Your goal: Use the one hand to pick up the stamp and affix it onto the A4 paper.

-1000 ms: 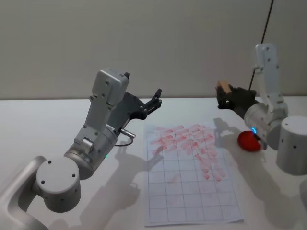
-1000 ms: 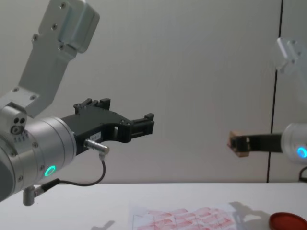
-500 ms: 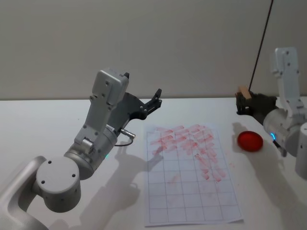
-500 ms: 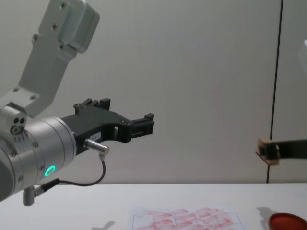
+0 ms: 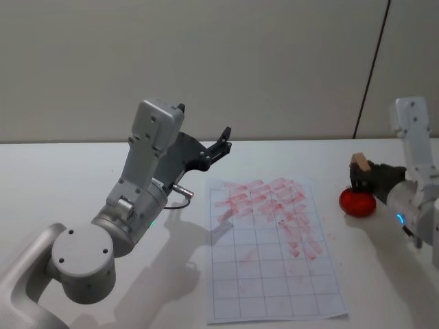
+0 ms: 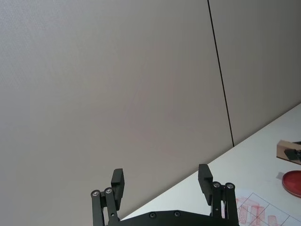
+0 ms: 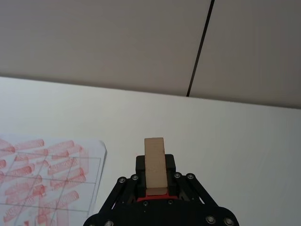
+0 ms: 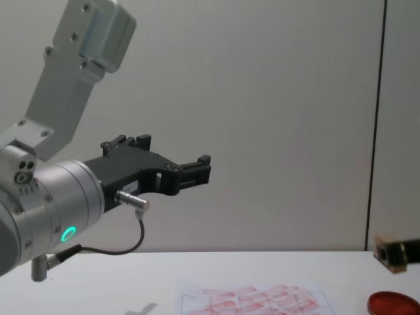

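Head view: right gripper (image 5: pixel 362 179) at 3 o'clock of the table (image 5: pixel 68 178), clamped on the stamp (image 5: pixel 359 163), which sticks up from between the fingers. Stamp sits directly above the red dish (image 5: pixel 357 202); contact between them cannot be told. Paper (image 5: pixel 271 247) lies flat at centre, well apart from the dish, its far half covered in red marks, near rows of the grid mostly blank. Left gripper (image 5: pixel 223 140) raised at 10 o'clock, off the paper's far left corner, holding nothing. Left wrist view: left fingers (image 6: pixel 117 182) spread wide. Right wrist view: stamp (image 7: pixel 155 165) upright in the closed fingers, red showing just under it. Chest view: stamp (image 8: pixel 384 249) at right edge, above the dish (image 8: pixel 392 303).
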Controlling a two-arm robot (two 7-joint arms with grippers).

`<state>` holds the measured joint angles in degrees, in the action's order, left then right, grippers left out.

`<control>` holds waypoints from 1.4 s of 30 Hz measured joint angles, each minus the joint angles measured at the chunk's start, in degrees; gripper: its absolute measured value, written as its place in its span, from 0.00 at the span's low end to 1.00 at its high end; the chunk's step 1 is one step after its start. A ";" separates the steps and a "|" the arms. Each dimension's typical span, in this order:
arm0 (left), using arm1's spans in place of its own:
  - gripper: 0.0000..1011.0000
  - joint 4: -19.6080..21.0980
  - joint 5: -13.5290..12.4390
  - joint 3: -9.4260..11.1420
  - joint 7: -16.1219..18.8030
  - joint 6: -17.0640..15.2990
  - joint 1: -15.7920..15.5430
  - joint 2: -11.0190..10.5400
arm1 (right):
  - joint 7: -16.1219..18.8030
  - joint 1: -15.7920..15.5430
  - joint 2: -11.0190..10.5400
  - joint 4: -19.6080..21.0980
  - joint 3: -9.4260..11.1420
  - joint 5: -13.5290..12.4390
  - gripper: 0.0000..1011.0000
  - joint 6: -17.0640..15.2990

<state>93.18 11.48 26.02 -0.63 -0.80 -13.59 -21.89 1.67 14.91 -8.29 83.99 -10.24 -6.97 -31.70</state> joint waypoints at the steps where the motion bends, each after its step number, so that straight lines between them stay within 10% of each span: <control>1: 0.99 0.00 0.00 0.00 0.00 0.00 0.00 0.00 | 0.11 -0.06 -0.04 -0.51 0.02 0.16 0.22 -0.14; 16: 0.99 0.00 0.00 0.00 0.00 0.00 0.00 0.00 | 1.26 0.31 0.21 -5.82 -0.23 1.34 0.23 -0.46; 42: 0.99 0.00 0.00 0.00 0.00 0.00 0.00 0.00 | 1.48 -2.25 -0.64 -0.49 0.20 2.50 0.98 6.56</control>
<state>93.18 11.48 26.02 -0.62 -0.79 -13.59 -21.89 3.15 12.66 -8.93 83.50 -10.04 -4.47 -25.15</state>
